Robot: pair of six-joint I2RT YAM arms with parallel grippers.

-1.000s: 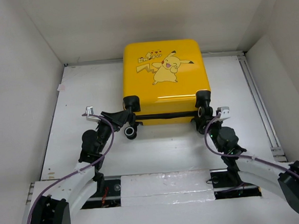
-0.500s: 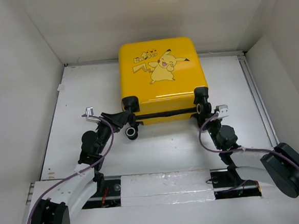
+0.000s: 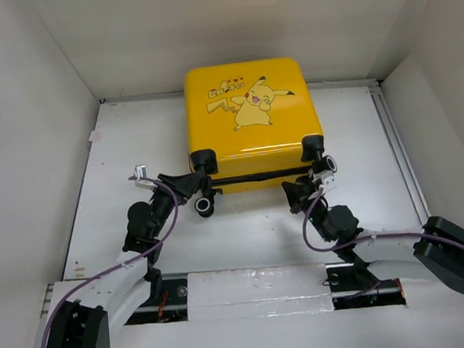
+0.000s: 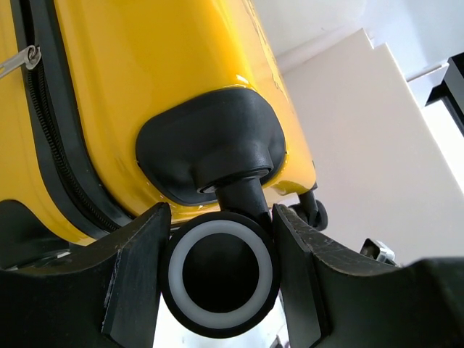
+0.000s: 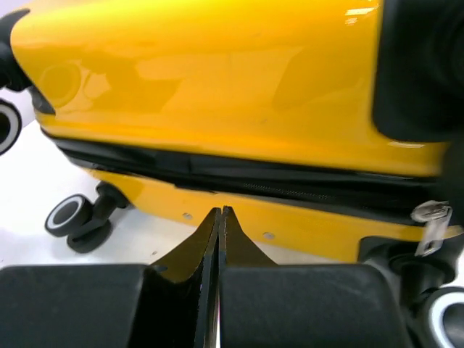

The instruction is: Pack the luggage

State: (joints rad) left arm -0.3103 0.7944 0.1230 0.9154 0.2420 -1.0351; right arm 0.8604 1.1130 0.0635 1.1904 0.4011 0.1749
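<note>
The luggage (image 3: pixel 252 113), a yellow hard-shell suitcase with a cartoon on its lid, lies flat and zipped at the back middle of the table. My left gripper (image 3: pixel 195 194) is shut on its near-left black wheel (image 4: pixel 217 274), one finger pressed against each side of the wheel. My right gripper (image 3: pixel 294 190) is shut with nothing in it. Its tips (image 5: pixel 220 212) sit just in front of the luggage's near side (image 5: pixel 217 65), below the black zip line (image 5: pixel 239 177) and left of the near-right wheel (image 3: pixel 324 166).
White walls close in the table (image 3: pixel 244 237) at the back and on both sides. A rail (image 3: pixel 402 162) runs along the right edge. A metal zip pull (image 5: pixel 433 221) hangs at the luggage's near-right corner. Another wheel pair (image 5: pixel 70 214) shows in the right wrist view.
The right gripper has let go of the near-right wheel, shut, and swung left along the luggage's near side. The luggage turned slightly. The left gripper has kept its hold on the wheel.
</note>
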